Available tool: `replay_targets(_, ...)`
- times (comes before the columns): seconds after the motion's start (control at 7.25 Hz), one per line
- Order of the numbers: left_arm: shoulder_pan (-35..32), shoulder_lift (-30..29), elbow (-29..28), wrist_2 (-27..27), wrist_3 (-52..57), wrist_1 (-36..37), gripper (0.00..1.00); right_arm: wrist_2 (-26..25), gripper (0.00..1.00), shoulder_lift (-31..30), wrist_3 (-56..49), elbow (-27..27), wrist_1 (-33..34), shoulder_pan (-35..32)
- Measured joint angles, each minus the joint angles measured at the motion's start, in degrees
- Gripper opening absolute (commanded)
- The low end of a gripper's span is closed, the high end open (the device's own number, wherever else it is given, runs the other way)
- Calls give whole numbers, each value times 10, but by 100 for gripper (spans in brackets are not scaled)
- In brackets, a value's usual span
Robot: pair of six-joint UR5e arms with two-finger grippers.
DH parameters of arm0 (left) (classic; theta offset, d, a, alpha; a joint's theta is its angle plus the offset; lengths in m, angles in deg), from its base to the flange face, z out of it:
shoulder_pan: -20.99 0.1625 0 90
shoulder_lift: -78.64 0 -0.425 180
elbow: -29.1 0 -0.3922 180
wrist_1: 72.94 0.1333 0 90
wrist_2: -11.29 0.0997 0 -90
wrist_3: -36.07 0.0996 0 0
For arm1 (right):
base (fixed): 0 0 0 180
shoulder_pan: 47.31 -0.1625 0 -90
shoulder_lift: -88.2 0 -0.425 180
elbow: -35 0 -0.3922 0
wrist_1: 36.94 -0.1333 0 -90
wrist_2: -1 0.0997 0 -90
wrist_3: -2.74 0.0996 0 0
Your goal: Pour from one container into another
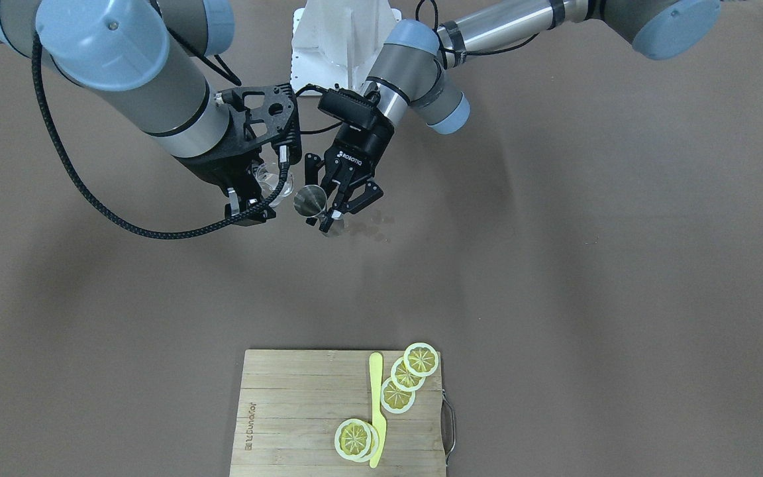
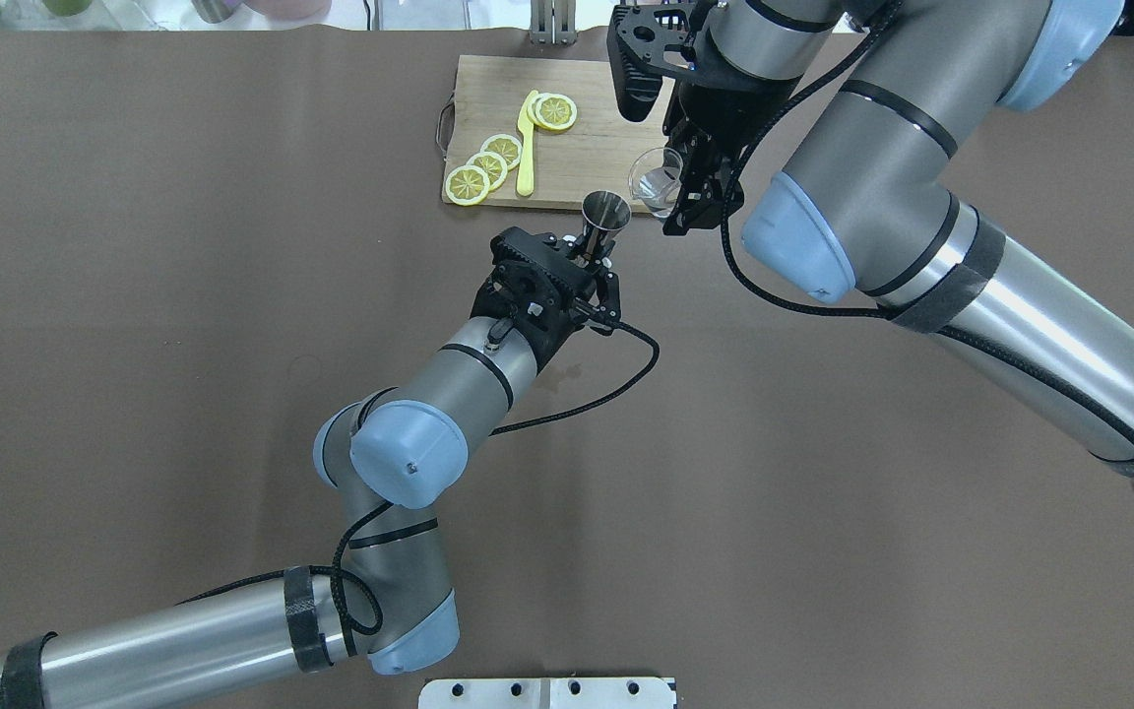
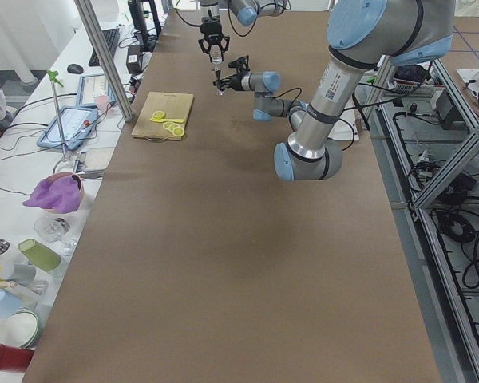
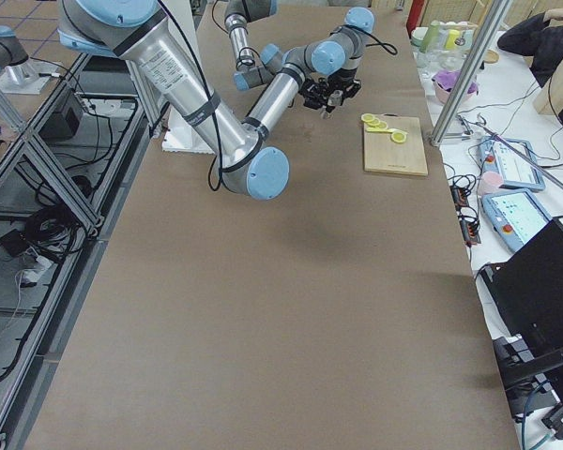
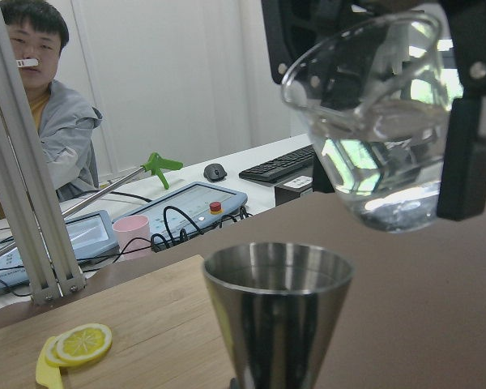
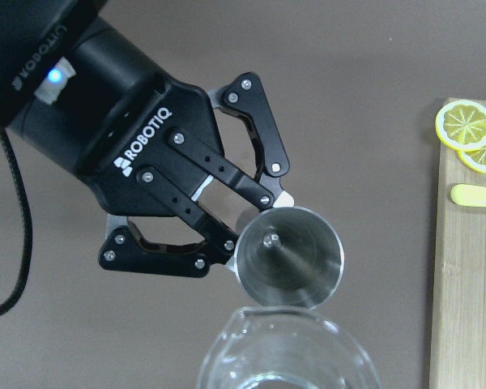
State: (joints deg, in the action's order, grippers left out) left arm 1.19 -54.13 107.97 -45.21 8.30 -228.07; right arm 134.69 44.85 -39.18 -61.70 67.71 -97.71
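My right gripper (image 2: 691,189) is shut on the small clear glass (image 2: 655,181), which it holds in the air, tilted with its rim toward the jigger. In the left wrist view the glass (image 5: 379,113) hangs just above and to the right of the jigger (image 5: 279,306), and clear liquid shows in its bottom. My left gripper (image 2: 595,253) is shut on the narrow waist of the grey steel jigger (image 2: 604,211), held upright with its open cone up. From the right wrist view the jigger's mouth (image 6: 289,256) lies just beyond the glass rim (image 6: 287,356). No stream shows between them.
A wooden cutting board (image 1: 289,424) carries lemon slices (image 1: 408,374) and a yellow knife (image 1: 376,407) on the operators' side. A few wet spots (image 1: 368,224) mark the brown table under the grippers. A person (image 5: 44,121) sits beyond the table's edge, behind a metal post (image 5: 20,186).
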Motion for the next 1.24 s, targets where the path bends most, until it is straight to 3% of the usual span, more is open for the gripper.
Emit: replay_targets(1.24, 3, 0, 0, 1, 0, 0, 0, -37, 0, 30, -37, 16, 70, 14)
